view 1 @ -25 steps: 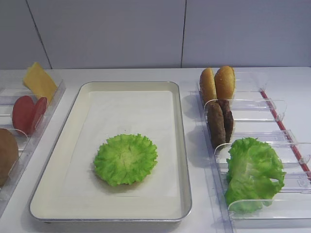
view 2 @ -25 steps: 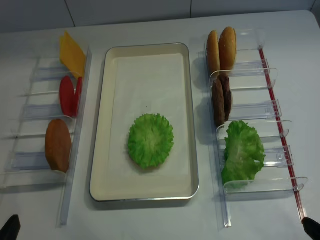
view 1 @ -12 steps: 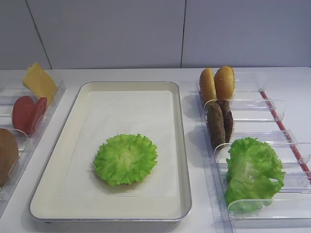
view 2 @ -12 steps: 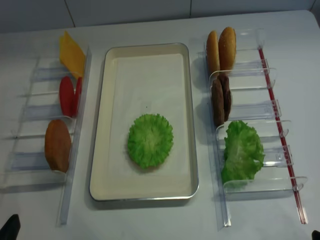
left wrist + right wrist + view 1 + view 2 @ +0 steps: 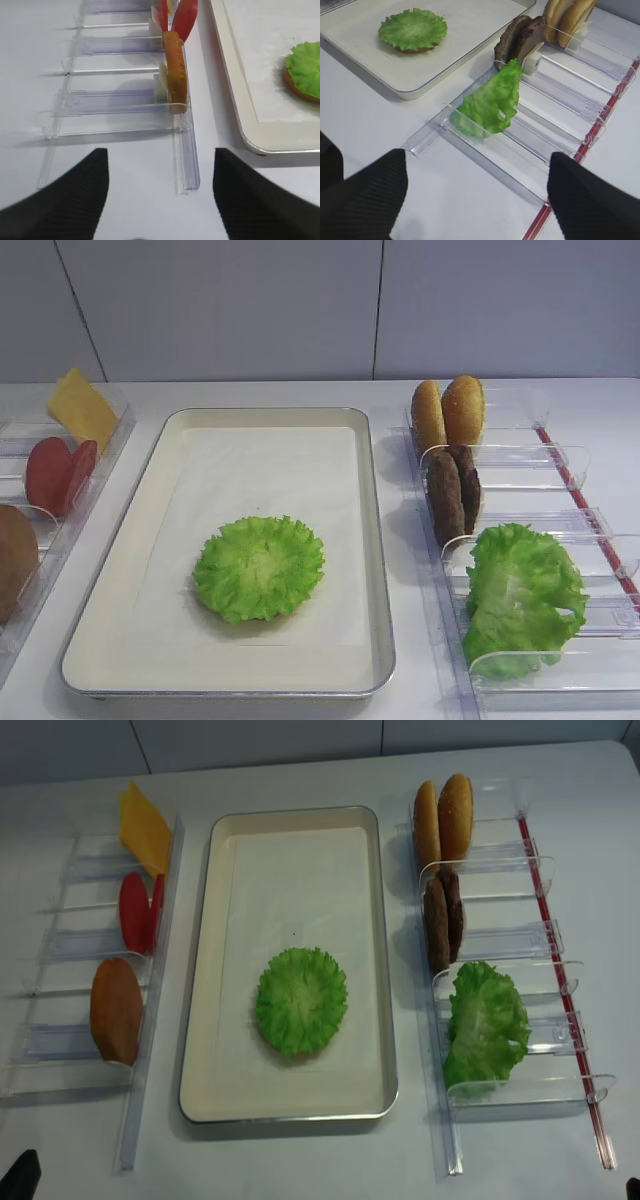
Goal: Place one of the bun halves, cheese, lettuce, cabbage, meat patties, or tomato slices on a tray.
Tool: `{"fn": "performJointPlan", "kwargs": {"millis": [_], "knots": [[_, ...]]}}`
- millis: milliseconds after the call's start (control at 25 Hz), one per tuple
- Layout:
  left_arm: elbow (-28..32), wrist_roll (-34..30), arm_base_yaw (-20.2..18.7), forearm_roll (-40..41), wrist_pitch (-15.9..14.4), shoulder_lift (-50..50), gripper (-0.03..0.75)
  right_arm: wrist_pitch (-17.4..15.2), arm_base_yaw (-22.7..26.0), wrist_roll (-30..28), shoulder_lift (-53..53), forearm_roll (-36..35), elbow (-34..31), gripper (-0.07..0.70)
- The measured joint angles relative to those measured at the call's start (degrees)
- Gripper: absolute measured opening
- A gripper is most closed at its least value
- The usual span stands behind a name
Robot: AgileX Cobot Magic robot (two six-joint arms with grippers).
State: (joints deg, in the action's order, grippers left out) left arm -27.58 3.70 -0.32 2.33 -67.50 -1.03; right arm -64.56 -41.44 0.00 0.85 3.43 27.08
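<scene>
The cream tray (image 5: 375, 540) (image 5: 200, 970) lies in the middle. A frilly lettuce (image 5: 258, 567) (image 5: 300, 1000) (image 5: 413, 29) rests on it over a brown bun half (image 5: 296, 89). Right-hand bins hold two bun halves (image 5: 448, 412), meat patties (image 5: 452, 490) (image 5: 520, 37) and bunched cabbage (image 5: 520, 600) (image 5: 490, 100). Left-hand bins hold cheese (image 5: 80, 408), tomato slices (image 5: 60, 472) (image 5: 182, 17) and another bun half (image 5: 116, 1010) (image 5: 175, 70). My right gripper (image 5: 477, 200) stands open and empty above the table in front of the cabbage bin. My left gripper (image 5: 160, 195) is open and empty near the left bins' front end.
Clear plastic bin racks (image 5: 500, 940) (image 5: 90, 960) flank the tray on both sides. A red strip (image 5: 560, 980) runs along the right rack's outer edge. The tip of the left gripper (image 5: 20, 1175) shows at the bottom left corner of the overhead view.
The right gripper's tip has slid almost out of the bottom right corner of the overhead view. The food, the tray and the left gripper have stayed put.
</scene>
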Motion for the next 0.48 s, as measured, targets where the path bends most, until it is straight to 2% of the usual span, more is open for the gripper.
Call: {"fn": "performJointPlan", "kwargs": {"millis": [320, 480], "knots": [[0.0, 0.0, 0.0, -0.1, 0.0, 0.0, 0.421, 0.0, 0.7, 0.0, 0.0, 0.1, 0.0, 0.526], [0.0, 0.0, 0.0, -0.1, 0.0, 0.0, 0.419, 0.0, 6.4, 0.0, 0.0, 0.1, 0.0, 0.490]]}}
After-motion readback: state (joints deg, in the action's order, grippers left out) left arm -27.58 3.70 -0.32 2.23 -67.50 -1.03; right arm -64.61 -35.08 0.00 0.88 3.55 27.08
